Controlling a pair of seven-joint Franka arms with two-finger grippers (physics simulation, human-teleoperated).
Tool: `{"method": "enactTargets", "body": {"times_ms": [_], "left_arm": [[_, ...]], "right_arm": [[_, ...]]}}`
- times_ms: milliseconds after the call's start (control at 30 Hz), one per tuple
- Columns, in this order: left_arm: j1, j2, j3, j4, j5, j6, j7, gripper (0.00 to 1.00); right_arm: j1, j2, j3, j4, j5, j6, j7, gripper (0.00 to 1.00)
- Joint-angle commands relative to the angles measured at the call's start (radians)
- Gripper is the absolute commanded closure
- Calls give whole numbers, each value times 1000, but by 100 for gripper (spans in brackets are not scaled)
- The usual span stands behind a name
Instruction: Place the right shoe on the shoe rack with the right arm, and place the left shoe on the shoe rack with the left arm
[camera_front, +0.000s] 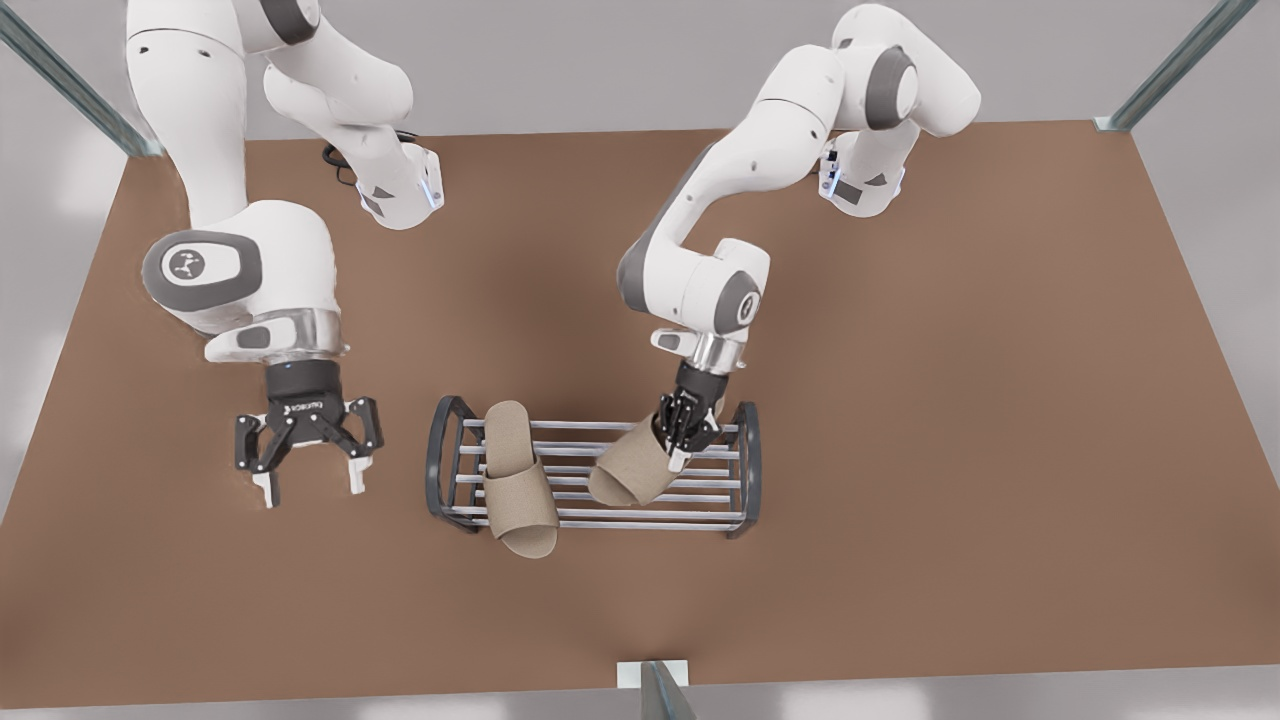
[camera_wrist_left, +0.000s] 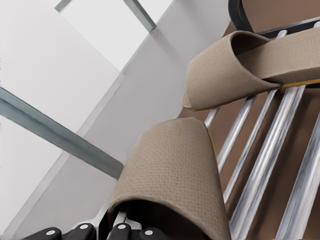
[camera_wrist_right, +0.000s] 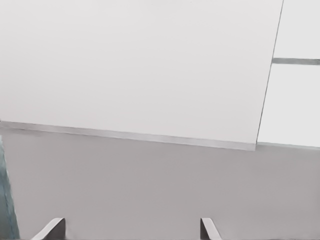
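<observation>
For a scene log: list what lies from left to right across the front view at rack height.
Open right gripper → slipper lying on the rack → slipper held by the left gripper → rack's end frame.

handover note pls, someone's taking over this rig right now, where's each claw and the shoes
Left claw: over the shoe rack, shut on the left shoe, which tilts with its toe on the bars.
Right claw: open, holding nothing, hovering above the table beside the rack.
Right shoe: lying on the rack, toe overhanging the near bar.
Done: right shoe placed.
Left: lower and release the left shoe, then pull back.
</observation>
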Motion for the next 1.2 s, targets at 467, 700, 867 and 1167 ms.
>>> {"method": "enactTargets", "body": {"times_ms": [467, 700, 867, 1167], "left_arm": [[26, 21, 0, 23, 453, -1, -243, 0], [-124, -351, 48, -265, 445, 7, -246, 0], [15, -507, 289, -462, -88, 1, -485, 0], [756, -428, -276, -173, -848, -1, -1047, 0]], "right_arm": [[-39, 65, -178, -28, 1663, -1066, -1908, 0], [-32, 53, -178, 21, 1651, -1068, -1882, 0], [-37, 53, -178, 43, 1655, -1078, -1882, 0], [-37, 29, -181, 87, 1665, -1177, -1884, 0]]}}
